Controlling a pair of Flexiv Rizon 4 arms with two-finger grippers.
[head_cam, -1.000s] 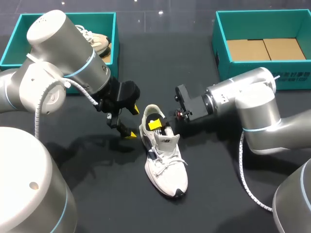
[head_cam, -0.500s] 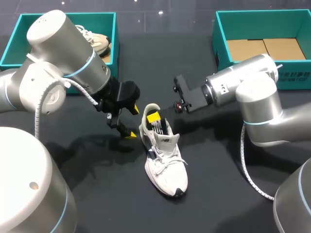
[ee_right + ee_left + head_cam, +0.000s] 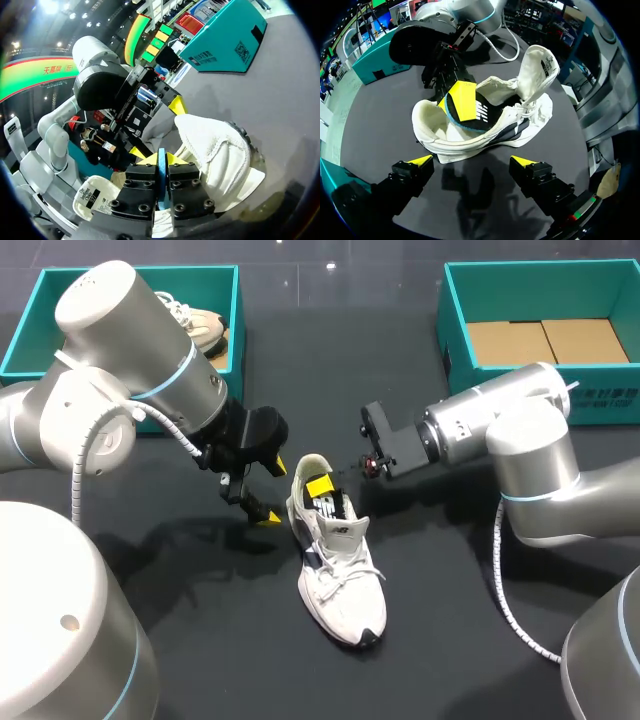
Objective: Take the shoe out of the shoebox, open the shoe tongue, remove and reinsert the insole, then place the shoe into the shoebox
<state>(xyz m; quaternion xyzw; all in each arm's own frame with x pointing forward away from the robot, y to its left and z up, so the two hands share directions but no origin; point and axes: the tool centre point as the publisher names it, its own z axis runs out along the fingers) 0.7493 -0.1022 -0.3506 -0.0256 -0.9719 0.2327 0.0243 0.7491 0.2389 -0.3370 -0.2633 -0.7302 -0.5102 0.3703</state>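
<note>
Tabletop (image 3: 450,620), flat and matt black, runs on past the shoe (image 3: 338,570) at its toe and along both its flanks. The shoe lies on its sole in open ground, toe toward the near edge and heel toward the far one, well apart from both boxes. Its upper is white mesh and smooth panels with white laces, a dark band along the sole edge and a padded, rounded heel collar. The tongue (image 3: 537,67) is folded up and away from the opening, its pale lining showing. The left gripper (image 3: 472,161) hangs just beside the shoe's heel on the left flank. Its yellow-tipped fingers stand wide apart with nothing between them, and the shoe's side lies ahead of the tips, apart from them. The right gripper (image 3: 320,486) enters the shoe's opening from the right flank, its fingers pinched flat on the insole (image 3: 481,114) from two sides. The insole is a thin dark sheet with white stripes and a teal edge, its heel end lifted inside the opening. Beyond the shoe's heel, far to the left, the teal left shoebox (image 3: 140,276) with straight walls holds a second shoe (image 3: 200,328). Far to the right, the right shoebox (image 3: 452,335) shows a brown cardboard floor (image 3: 540,340).
</note>
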